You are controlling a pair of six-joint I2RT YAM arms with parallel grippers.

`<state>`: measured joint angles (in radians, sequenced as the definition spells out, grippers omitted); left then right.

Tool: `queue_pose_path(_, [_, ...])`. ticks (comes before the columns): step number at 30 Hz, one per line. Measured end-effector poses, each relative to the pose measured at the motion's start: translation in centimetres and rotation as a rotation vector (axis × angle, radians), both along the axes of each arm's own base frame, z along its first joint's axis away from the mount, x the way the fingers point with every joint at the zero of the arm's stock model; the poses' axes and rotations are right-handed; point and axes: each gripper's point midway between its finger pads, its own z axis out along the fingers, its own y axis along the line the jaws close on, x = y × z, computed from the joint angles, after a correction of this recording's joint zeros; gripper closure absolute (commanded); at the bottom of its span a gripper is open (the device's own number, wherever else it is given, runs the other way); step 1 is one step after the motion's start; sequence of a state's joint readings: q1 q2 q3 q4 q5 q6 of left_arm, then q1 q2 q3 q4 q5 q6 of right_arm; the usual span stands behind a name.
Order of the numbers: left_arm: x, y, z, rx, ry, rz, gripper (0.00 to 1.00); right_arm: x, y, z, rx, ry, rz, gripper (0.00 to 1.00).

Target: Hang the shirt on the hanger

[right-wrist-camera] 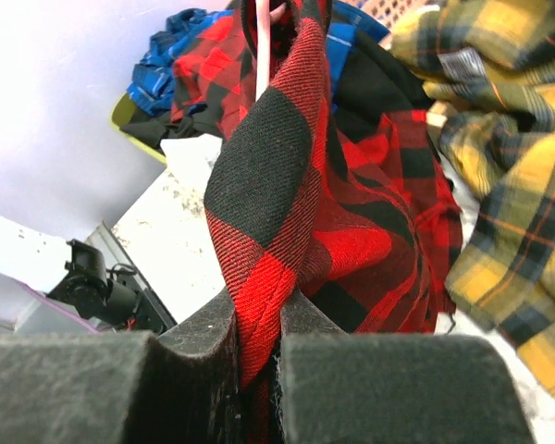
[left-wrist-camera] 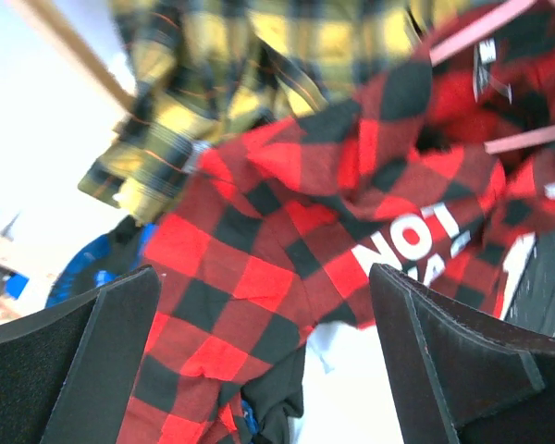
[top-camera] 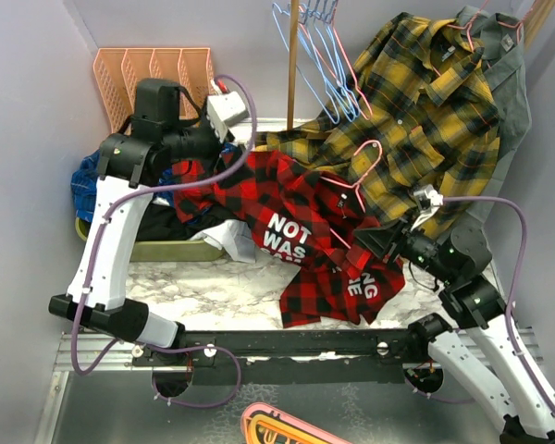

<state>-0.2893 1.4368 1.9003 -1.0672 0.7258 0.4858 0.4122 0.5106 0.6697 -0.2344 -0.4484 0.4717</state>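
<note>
The red-and-black plaid shirt (top-camera: 296, 208) with white lettering lies bunched across the table's middle. The pink wire hanger (top-camera: 359, 174) lies tilted on it, hook up, lower part under the cloth. My left gripper (top-camera: 231, 148) hangs over the shirt's left end. In the left wrist view its jaws (left-wrist-camera: 264, 361) stand wide open with the shirt (left-wrist-camera: 259, 250) and pink hanger bars (left-wrist-camera: 527, 139) beyond them. My right gripper (top-camera: 372, 242) is at the shirt's right side. In the right wrist view it (right-wrist-camera: 259, 342) is shut on a fold of the shirt (right-wrist-camera: 268, 185), lifted off the table.
A yellow-and-black plaid shirt (top-camera: 425, 102) and a grey garment (top-camera: 504, 74) hang at the back right. Light blue wire hangers (top-camera: 319, 55) hang by a wooden pole (top-camera: 293, 65). An orange file rack (top-camera: 153, 69) and a green tray with blue plaid cloth (top-camera: 88, 185) stand at the left.
</note>
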Motion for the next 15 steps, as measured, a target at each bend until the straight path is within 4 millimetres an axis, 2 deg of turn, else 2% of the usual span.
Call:
queue_pose_path(4, [1.8,0.9,4.9,-0.109,-0.027,0.213,0.01,0.5,-1.3,-1.7,0.021,0.084,-0.108,0.98])
queue_pose_path(7, [2.7,2.3,7.3,-0.175,-0.042,0.348,0.01,1.6,-2.4,-2.7,0.008,0.134,-0.203,0.98])
queue_pose_path(11, [3.9,4.7,7.8,-0.225,-0.019,0.488,0.01,3.4,-3.6,-5.4,-0.055,0.235,-0.315,0.99])
queue_pose_path(13, [4.5,6.2,7.3,-0.237,0.003,0.541,0.01,4.6,-4.4,-7.0,-0.107,0.283,-0.388,0.99])
queue_pose_path(15, [5.1,7.3,6.2,-0.236,0.034,0.583,0.01,5.9,-5.3,-7.7,-0.156,0.302,-0.453,0.99])
